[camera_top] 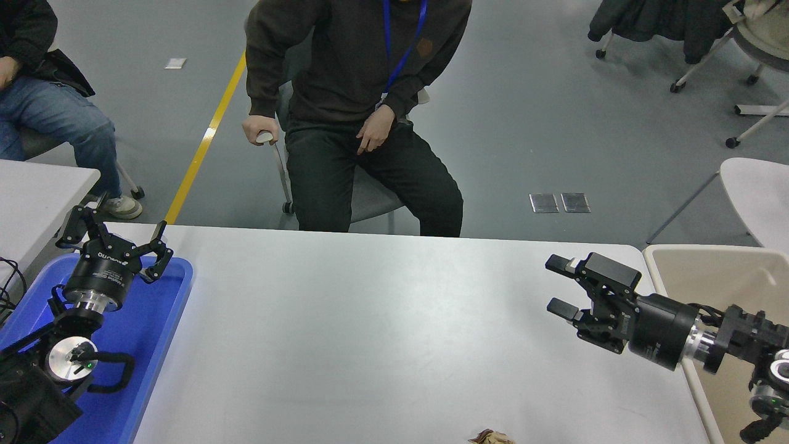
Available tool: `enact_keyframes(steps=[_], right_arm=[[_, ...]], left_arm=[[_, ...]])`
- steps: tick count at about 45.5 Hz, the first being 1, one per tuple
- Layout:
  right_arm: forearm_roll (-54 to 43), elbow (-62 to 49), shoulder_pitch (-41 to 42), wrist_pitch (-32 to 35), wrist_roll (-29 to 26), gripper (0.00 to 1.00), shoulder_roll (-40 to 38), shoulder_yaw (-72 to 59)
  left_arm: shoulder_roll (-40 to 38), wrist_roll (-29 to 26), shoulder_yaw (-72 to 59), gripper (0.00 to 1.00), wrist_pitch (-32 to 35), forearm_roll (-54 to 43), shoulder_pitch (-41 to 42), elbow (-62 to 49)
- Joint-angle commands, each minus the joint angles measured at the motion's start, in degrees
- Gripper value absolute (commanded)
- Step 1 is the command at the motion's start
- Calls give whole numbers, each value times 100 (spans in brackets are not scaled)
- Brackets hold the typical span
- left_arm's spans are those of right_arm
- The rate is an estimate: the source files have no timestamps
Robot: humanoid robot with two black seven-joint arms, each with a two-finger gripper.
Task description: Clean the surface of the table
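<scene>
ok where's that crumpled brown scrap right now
In the head view the crumpled brown paper scrap lies at the near edge of the white table surface, right of centre, partly cut off by the frame.

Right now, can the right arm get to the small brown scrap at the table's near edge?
Probably yes. The right gripper is open and holds nothing, and only bare table surface lies between it and the brown scrap. The scrap is partly cut off at the picture's bottom.

High head view (single) — down over table [394, 345]
</scene>
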Motion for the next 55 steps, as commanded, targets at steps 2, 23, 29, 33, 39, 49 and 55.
enact_keyframes(steps=[2,23,29,33,39,49,55], right_arm=[[-1741,290,109,39,-208,99,-94,-326],[-3227,369,927,-5,-190,99,20,-1820],[-3402,378,1383,-40,-173,99,99,-2286],[-3666,351,1717,-49,-155,99,135,-2576],[-4176,220,2025,-49,-41,99,187,-2919],[-4721,132,2202,-111,82,99,442,-3314],[-5169,114,2237,-427,108,99,504,-3754]], left_arm=[[0,7,0,100,0,0,0,0],[0,-2,0,100,0,0,0,0],[0,-2,0,100,0,0,0,0],[0,-2,0,100,0,0,0,0],[0,-2,0,100,0,0,0,0],[0,7,0,100,0,0,0,0],[0,-2,0,100,0,0,0,0]])
